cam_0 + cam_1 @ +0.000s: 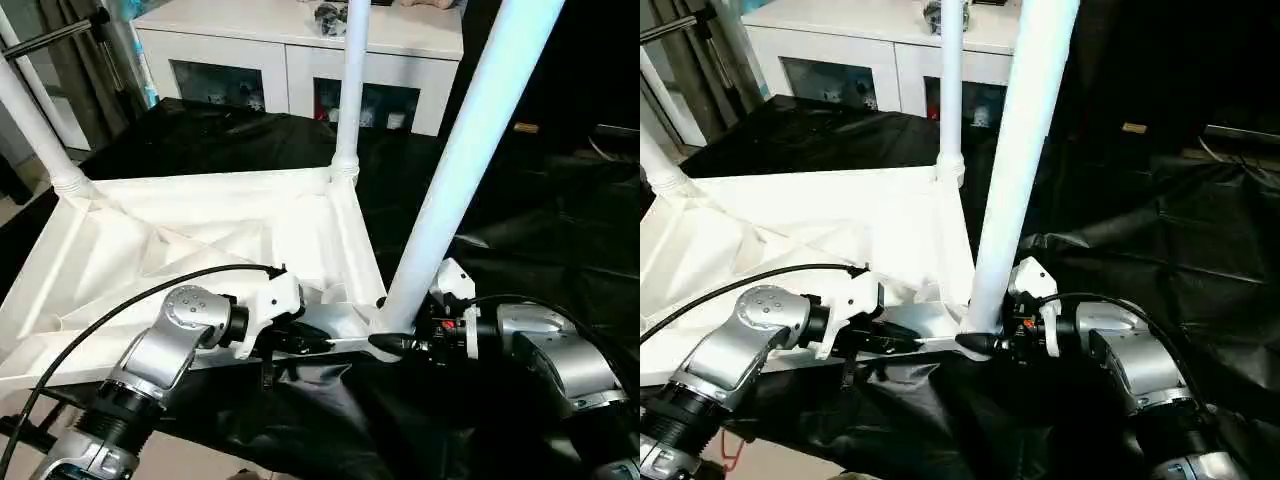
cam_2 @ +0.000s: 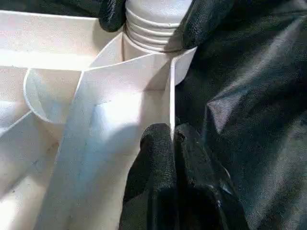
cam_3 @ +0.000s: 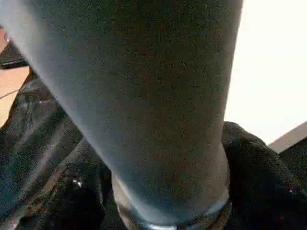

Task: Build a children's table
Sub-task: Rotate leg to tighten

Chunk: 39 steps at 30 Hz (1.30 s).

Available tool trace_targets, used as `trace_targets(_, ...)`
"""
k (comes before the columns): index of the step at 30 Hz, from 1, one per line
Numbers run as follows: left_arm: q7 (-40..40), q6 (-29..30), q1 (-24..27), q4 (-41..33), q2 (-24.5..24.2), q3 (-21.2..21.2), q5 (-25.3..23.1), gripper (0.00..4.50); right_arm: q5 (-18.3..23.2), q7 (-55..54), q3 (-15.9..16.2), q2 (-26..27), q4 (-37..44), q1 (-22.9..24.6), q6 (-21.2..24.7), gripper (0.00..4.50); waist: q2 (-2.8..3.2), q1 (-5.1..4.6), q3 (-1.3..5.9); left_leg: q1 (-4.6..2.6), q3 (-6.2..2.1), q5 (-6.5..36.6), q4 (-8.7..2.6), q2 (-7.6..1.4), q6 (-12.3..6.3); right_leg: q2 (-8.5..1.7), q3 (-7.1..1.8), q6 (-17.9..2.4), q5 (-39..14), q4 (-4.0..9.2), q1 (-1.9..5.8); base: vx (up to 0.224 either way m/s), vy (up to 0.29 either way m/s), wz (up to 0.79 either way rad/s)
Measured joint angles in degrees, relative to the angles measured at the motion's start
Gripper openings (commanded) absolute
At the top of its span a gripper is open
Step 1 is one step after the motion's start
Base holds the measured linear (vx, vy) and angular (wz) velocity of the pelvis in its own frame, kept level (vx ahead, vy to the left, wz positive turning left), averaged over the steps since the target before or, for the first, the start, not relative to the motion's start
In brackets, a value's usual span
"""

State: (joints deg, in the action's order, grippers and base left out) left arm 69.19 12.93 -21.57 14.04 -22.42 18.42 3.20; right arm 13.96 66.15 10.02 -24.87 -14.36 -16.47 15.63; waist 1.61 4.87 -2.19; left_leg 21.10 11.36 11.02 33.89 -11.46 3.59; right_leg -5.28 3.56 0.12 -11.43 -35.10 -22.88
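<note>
We see the tabletop [image 1: 200, 250] upside down on black cloth [image 1: 560, 250], 3 legs [image 1: 470, 150] standing. Our left gripper [image 2: 173, 143] pinches its near rim; our right gripper [image 1: 395, 345] clasps the nearest leg's base.

We see left gripper [image 2: 173, 143] pinching tabletop [image 2: 120, 110] rim wall; at 12 o'clock, right gripper fingers [image 2: 206, 19] flank leg [image 2: 156, 21].
</note>
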Motion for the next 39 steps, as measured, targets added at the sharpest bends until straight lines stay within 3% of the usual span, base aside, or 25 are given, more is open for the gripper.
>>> trace_targets(6, -6.6, 1.4, -0.4, 2.2, 3.5, -1.7, -1.0, 0.0, -1.2, -10.8, -3.1, 4.6, -1.4, 0.9, -0.7, 2.79, 0.15, -0.14, 0.06, -0.25, 0.0, 0.0, -0.02, 0.01, 0.02, 0.0, -0.03, -0.1, 0.1, -0.05, 0.2, 0.0, 0.0, 0.0)
trace_targets(10, -15.3, 3.6, -3.3, 6.3, 8.1, -2.7, -2.8, 0.0, -3.6, -26.1, -5.9, 11.5, -6.8, -2.9, -0.6, 2.78, 0.22, -1.5, 0.1, -0.41, -0.02, 0.0, -0.03, 0.07, 0.06, -0.02, -0.06, 0.1, 0.1, 0.08, 0.28, 0.0, 0.0, 0.0)
trace_targets(15, -22.3, 6.1, -5.4, 9.1, 12.2, -3.3, -3.5, 0.0, -6.6, -38.4, -7.6, 16.3, -10.3, -6.1, -0.4, 2.78, 0.61, -1.89, 0.1, -0.53, -0.07, 0.0, -0.04, 0.17, 0.06, -0.04, -0.1, 0.1, 0.1, 0.16, 0.38, 0.0, 0.0, 0.0)
trace_targets(17, -23.1, 6.3, -5.5, 9.4, 12.8, -3.5, -3.6, 0.0, -7.1, -40.1, -7.9, 17.4, -10.9, -6.5, -0.8, 3.33, 0.82, -1.91, 0.2, -0.58, -0.1, 0.0, -0.06, 0.18, 0.06, -0.04, -0.1, 0.1, 0.1, 0.17, 0.45, 0.0, 0.0, 0.0)
trace_targets(23, -20.7, 4.1, -5.6, 9.3, 11.0, -2.6, -4.1, 0.0, -8.9, -38.1, -6.7, 17.2, -11.1, -6.8, -2.1, 3.59, 0.92, -2.16, 0.26, -0.58, -0.15, 0.0, -0.3, 0.17, 0.07, -0.02, -0.04, 0.1, 0.1, 0.16, 0.38, 0.0, 0.0, 0.0)
trace_targets(27, -15.7, 2.2, -4.8, 7.9, 7.6, -1.9, -3.2, 0.0, -9.0, -30.1, -3.7, 12.8, -8.3, -5.0, -3.9, 3.59, 1.09, -2.35, 0.28, -0.41, -0.29, 0.0, -0.33, 0.12, 0.08, 0.04, 0.08, 0.0, 0.2, 0.15, 0.26, 0.0, 0.0, 0.0)
trace_targets(32, -7.6, -0.6, -3.2, 5.7, 3.5, -1.7, -1.2, 0.0, -6.6, -17.0, -1.3, 6.8, -4.0, -2.6, -5.0, 3.59, 1.35, -1.89, 0.36, 0.1, -0.29, 0.0, -0.25, 0.09, -0.06, 0.03, 0.14, 0.0, 0.0, 0.2, -0.1, 0.0, 0.0, 0.0)
trace_targets(35, -3.2, -1.6, -3.2, 5.5, 1.8, -0.9, -0.4, 0.0, -4.5, -10.1, -0.5, 3.7, -2.4, -1.8, -4.4, 3.59, 1.26, -1.17, 0.31, 0.16, -0.25, -0.1, -0.17, 0.09, -0.31, 0.01, 0.13, -0.1, -0.1, 0.22, -0.11, 0.0, 0.0, 0.0)
trace_targets(39, -0.1, -2.2, -3.1, 5.5, 0.1, 0.0, 0.4, 0.0, -2.7, -4.5, 0.4, 1.1, -1.4, -1.6, -3.1, 3.59, 1.21, -1.08, 0.28, 0.14, -0.21, 0.0, -0.05, 0.07, -0.03, -0.02, 0.1, -0.1, 0.0, 0.13, -0.09, 0.0, 0.0, 0.0)
